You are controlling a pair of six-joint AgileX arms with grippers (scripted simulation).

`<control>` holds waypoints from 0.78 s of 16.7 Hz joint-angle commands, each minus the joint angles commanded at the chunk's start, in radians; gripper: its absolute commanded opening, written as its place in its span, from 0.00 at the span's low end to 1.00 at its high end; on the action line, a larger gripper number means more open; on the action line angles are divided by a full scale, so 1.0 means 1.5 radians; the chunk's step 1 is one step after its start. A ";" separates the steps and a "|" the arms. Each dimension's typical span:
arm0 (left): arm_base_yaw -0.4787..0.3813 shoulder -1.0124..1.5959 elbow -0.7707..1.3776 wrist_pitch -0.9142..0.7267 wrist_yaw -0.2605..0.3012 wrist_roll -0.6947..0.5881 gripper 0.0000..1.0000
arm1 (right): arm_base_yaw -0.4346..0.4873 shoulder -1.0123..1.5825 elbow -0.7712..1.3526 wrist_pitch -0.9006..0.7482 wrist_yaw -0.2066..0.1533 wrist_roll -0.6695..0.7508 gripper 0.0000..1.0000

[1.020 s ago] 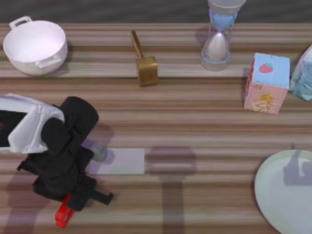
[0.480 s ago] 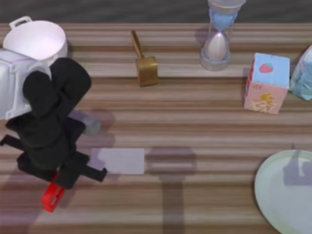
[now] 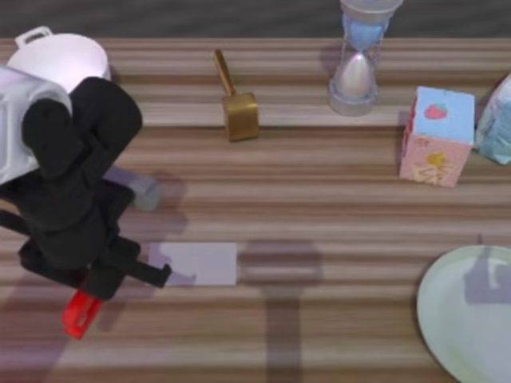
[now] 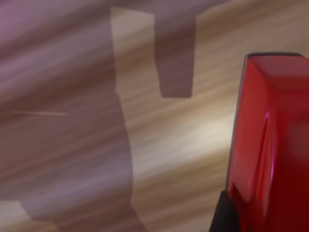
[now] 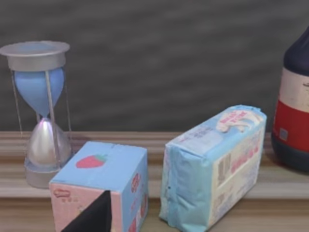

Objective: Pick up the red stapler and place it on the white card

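The left gripper [image 3: 89,297] hung above the table's lower-left corner with its jaws closed on the stapler [image 3: 80,313], whose free red end stuck out below the black fingers; how far off the wood it rode could not be told from above. The card [image 3: 200,264] lay flat at about three o'clock from the gripper, near but clear of the stapler, its left edge partly shaded by the arm. In the left wrist view the stapler [image 4: 270,145] filled one side, pinched in the grip over striped wood. To do the carry well, the arm would likely need to keep the grip firm, travel toward three o'clock until the stapler sat over the card's middle, lower it until it rested flat, and only then let go, so nothing overhung an edge. The stapler's long axis ran from roughly one o'clock at the gripped end to seven o'clock at the free end, across the card's length; turning it to line up would seem the safer fit. The right gripper was out of the top view, its camera facing an hourglass [image 5: 41,113] and cartons
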 joint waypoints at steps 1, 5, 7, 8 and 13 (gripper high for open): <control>-0.001 0.003 0.003 -0.001 0.000 -0.007 0.00 | 0.000 0.000 0.000 0.000 0.000 0.000 1.00; -0.009 0.039 0.046 -0.017 0.001 -0.105 0.00 | 0.000 0.000 0.000 0.000 0.000 0.000 1.00; -0.013 0.066 0.078 -0.028 0.002 -0.197 0.00 | 0.000 0.000 0.000 0.000 0.000 0.000 1.00; -0.015 0.081 0.096 -0.034 0.003 -0.253 0.00 | 0.000 0.000 0.000 0.000 0.000 0.000 1.00; -0.023 0.159 0.191 -0.064 0.007 -0.610 0.00 | 0.000 0.000 0.000 0.000 0.000 0.000 1.00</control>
